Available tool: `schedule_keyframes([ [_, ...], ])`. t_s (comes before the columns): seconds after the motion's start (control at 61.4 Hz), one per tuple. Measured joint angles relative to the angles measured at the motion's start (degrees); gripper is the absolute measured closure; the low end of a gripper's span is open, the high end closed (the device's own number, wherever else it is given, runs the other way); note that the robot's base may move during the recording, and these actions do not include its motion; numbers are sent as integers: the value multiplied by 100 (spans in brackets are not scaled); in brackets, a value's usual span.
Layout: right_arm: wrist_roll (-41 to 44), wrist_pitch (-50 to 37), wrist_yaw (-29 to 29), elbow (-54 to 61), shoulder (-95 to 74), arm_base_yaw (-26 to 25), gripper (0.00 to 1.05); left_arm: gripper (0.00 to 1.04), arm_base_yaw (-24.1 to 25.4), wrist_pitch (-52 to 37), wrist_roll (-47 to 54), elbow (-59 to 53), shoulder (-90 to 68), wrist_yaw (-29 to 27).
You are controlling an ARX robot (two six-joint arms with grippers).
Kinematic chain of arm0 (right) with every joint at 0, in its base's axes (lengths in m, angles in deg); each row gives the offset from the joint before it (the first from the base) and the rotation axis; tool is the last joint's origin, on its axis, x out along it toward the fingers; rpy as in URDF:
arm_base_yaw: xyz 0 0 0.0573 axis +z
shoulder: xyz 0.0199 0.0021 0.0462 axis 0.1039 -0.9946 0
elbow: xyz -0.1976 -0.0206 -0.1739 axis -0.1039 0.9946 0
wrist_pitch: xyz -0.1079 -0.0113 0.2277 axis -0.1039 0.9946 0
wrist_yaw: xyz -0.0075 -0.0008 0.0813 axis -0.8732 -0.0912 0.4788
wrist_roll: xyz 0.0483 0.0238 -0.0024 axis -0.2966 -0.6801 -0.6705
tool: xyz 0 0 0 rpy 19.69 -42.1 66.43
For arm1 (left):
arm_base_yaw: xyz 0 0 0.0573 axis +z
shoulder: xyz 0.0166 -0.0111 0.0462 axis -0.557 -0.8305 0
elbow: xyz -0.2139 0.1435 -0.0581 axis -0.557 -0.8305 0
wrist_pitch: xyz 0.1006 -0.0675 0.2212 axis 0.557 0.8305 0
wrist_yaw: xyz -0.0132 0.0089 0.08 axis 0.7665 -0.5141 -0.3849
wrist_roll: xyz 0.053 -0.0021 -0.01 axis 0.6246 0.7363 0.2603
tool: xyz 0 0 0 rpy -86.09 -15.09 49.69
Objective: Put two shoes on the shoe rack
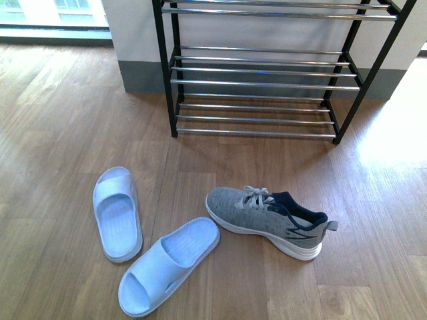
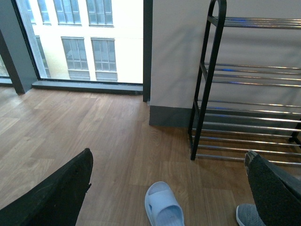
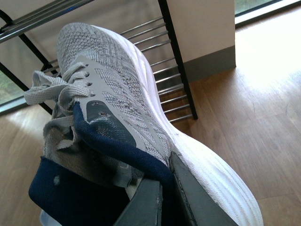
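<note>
Shelving barely begun: your front view shows one sneaker point(image 1: 270, 220) on the floor point(image 1: 67, 100) before the shoe rack point(image 1: 260, 70), its visible shelves bare. Left wrist view: left gripper point(image 2: 168, 154) gapes, empty. Right wrist view: right gripper point(image 3: 164, 197) clamps the second sneaker point(image 3: 117, 94) by its collar, near the rack. Both await placing.

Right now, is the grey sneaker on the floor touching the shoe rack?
No, the sneaker sits on its sole on the wood floor, clear of the shoe rack, with bare floor between them.

The sneaker point(image 3: 117, 84) is knit, rack bars point(image 1: 260, 69) glossy chrome
</note>
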Motion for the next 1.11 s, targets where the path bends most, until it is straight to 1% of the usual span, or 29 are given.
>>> schedule_keyframes([
  [0.537, -2, 0, 85, -4, 13, 0, 103, 9, -2, 0, 0, 0, 0, -4],
  [1.107, -4, -2, -33, -17, 4, -15, 103, 9, 0, -4, 2, 0, 0, 17],
])
